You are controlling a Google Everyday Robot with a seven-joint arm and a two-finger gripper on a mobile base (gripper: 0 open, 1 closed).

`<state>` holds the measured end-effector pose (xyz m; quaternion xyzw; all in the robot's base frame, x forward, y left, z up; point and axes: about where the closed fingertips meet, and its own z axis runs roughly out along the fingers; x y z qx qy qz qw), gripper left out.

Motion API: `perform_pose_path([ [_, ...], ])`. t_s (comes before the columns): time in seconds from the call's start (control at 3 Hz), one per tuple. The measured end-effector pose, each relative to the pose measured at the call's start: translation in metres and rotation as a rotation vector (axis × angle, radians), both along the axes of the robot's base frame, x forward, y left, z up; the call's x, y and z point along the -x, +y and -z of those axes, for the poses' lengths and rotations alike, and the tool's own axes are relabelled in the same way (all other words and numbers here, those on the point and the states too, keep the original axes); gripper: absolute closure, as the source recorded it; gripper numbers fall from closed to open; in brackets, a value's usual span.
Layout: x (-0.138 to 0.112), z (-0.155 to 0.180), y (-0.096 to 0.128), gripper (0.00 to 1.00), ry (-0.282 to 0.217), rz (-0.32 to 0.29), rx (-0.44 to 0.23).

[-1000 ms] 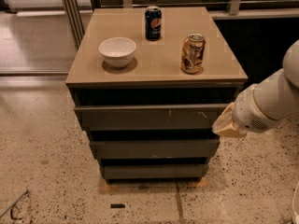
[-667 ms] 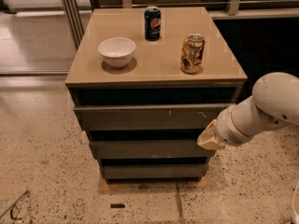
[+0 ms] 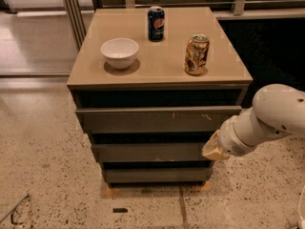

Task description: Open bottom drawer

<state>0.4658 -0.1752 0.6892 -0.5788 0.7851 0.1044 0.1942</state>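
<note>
The bottom drawer (image 3: pixel 155 175) is the lowest, narrowest dark grey-brown front of the cabinet, just above the floor, and it looks closed. Above it sit the mid-sized drawer front (image 3: pixel 150 152) and the widest front with pale scratches (image 3: pixel 157 119). My gripper (image 3: pixel 214 148) on the white arm is at the right end of the middle drawer front, a little above the bottom drawer's right end.
On the tan cabinet top (image 3: pixel 224 51) stand a white bowl (image 3: pixel 119 52), a blue soda can (image 3: pixel 156 23) and a gold can (image 3: pixel 197 54). A small dark object (image 3: pixel 120 210) lies on the speckled floor in front. Railing and dark space lie behind and right.
My gripper has moved left and down, from beside the top drawer's right end to the middle drawer's right end. The drawers and the things on top have not moved.
</note>
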Motion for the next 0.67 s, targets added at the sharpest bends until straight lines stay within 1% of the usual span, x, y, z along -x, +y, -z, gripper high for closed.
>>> perform_pose_path([
  [0.33, 0.005, 0.064, -0.011, 1.00, 0.025, -0.004, -0.012],
  [0.67, -0.011, 0.141, -0.014, 1.00, 0.037, 0.017, -0.083],
])
